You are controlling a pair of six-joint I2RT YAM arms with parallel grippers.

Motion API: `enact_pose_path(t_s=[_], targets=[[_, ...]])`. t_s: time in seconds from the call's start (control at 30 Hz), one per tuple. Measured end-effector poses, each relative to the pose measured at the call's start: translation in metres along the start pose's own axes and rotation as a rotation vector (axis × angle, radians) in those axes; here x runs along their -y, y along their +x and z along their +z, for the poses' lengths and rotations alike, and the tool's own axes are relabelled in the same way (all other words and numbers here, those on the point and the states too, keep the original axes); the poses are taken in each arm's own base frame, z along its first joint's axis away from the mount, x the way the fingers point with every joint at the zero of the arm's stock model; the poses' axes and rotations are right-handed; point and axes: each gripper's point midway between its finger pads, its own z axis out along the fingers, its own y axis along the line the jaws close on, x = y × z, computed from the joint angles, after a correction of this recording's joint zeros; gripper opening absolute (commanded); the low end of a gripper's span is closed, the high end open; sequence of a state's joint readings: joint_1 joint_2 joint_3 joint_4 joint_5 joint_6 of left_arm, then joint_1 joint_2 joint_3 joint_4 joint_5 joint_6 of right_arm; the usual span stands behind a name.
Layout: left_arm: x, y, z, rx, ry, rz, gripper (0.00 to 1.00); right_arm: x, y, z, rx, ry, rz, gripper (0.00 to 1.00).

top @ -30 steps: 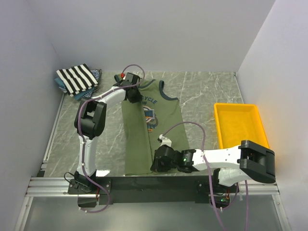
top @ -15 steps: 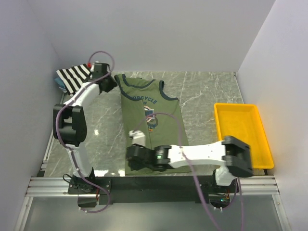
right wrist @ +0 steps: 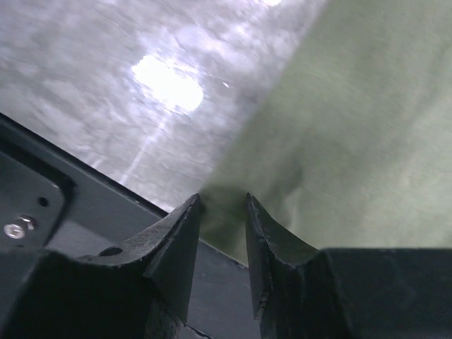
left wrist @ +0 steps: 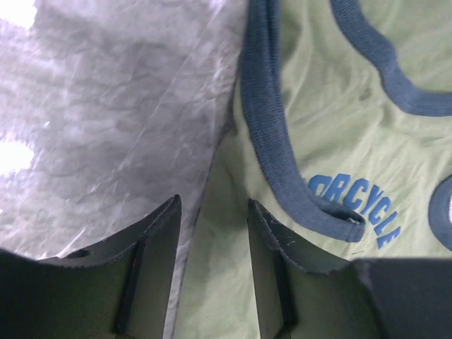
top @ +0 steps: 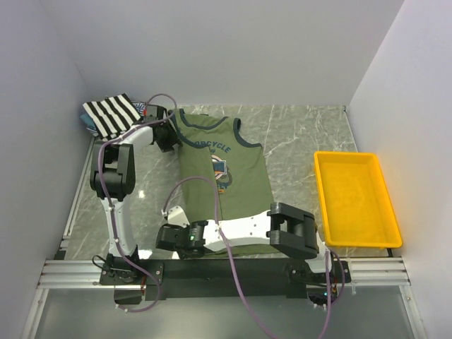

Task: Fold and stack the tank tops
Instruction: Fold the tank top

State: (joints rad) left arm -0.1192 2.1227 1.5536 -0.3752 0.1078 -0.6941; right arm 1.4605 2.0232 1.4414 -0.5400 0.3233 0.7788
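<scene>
Both arms just swung to the left edge of the olive-green, navy-trimmed tank top (top: 244,187); left claw (left wrist: 212,215) at shoulder, right claw (right wrist: 222,206) at hem, both apart, nothing clamped. Fold pending.

On my overhead feed the grey marbled bench (top: 304,134) fills the middle of the cell. A yellow plastic tray (top: 357,201) sits on it at three o'clock, near the right wall (top: 409,85). Plain white walls close the cell in, with the back wall (top: 226,49) at twelve and the left wall (top: 32,127) at nine. At six o'clock I see a black bar (top: 261,270) along the bench's near edge, with an aluminium rail (top: 78,272) running beside it. My right wrist feed shows a bright glare spot (right wrist: 168,85) on the bench surface.
</scene>
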Motion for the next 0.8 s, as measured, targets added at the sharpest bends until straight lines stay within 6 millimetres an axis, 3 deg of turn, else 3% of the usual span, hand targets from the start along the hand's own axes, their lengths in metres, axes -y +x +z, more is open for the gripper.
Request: enact_pose_path(t_s=[0.23,0.3,0.4,0.53,0.57,0.67,0.8], targets=[[0.009,-0.001,0.000,-0.005,0.054,0.009,0.47,0.005,0.009,0.000,-0.022,0.028,-0.013,0.36],[0.009,0.000,0.003,-0.010,0.058,0.011,0.43,0.004,0.012,0.002,-0.025,0.022,-0.008,0.25],[0.006,0.004,0.010,-0.020,0.052,0.009,0.39,0.003,0.012,0.002,-0.009,-0.002,0.003,0.23],[0.006,0.003,0.014,-0.019,0.058,0.003,0.21,0.007,0.020,-0.003,0.003,-0.053,0.024,0.16],[0.006,0.003,0.014,-0.020,0.058,0.000,0.14,0.008,0.022,-0.004,0.002,-0.068,0.029,0.10],[0.006,0.003,0.017,-0.021,0.058,-0.004,0.06,0.012,0.027,-0.008,0.000,-0.099,0.044,0.01],[0.008,0.000,0.018,-0.019,0.059,-0.003,0.01,0.011,0.028,-0.010,-0.004,-0.137,0.056,0.00]])
